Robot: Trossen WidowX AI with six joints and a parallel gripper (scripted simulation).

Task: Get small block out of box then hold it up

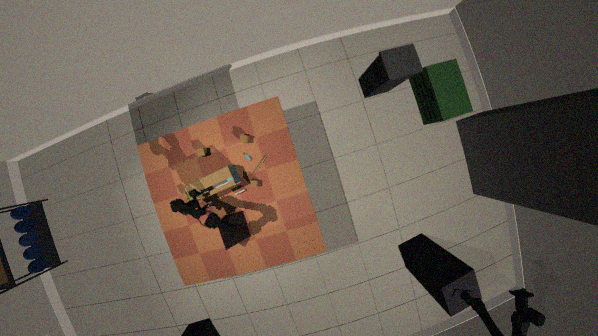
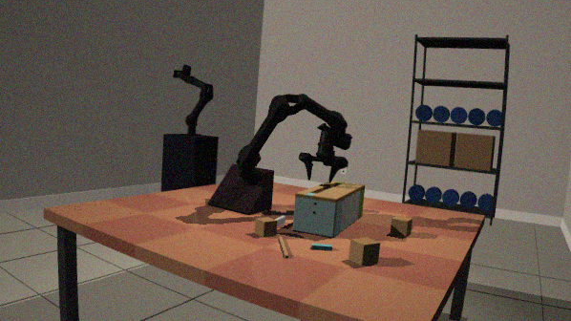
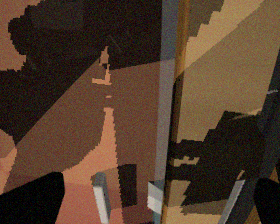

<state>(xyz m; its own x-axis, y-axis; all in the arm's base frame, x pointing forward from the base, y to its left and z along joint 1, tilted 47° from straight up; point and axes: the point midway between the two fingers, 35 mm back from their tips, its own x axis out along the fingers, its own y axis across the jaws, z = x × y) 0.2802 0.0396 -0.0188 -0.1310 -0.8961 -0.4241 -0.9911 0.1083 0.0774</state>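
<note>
The box [image 1: 211, 179] [image 2: 314, 216] [image 3: 216, 95] stands on the table, with a tan top and a blue-grey end wall. Its top and one long edge fill the right of the wrist view. My gripper [image 2: 320, 180] [image 3: 160, 187] is open and empty, pointing down just above the box top in the exterior view. In the wrist view its fingers stand either side of the box's long edge. The small block on the shelf cannot be made out in any view. A pale bar [image 1: 240, 191] [image 2: 280, 221] [image 3: 101, 196] lies on the table beside the box.
Three wooden cubes stand around the box: one cube [image 2: 265, 226], another cube [image 2: 401, 226] and a larger cube [image 2: 364, 251]. A teal bar [image 1: 248, 157] [image 2: 321, 247] and a thin wooden stick [image 2: 284, 246] lie beyond the blue-grey end. The arm's dark base [image 2: 243, 192] stands beside the box.
</note>
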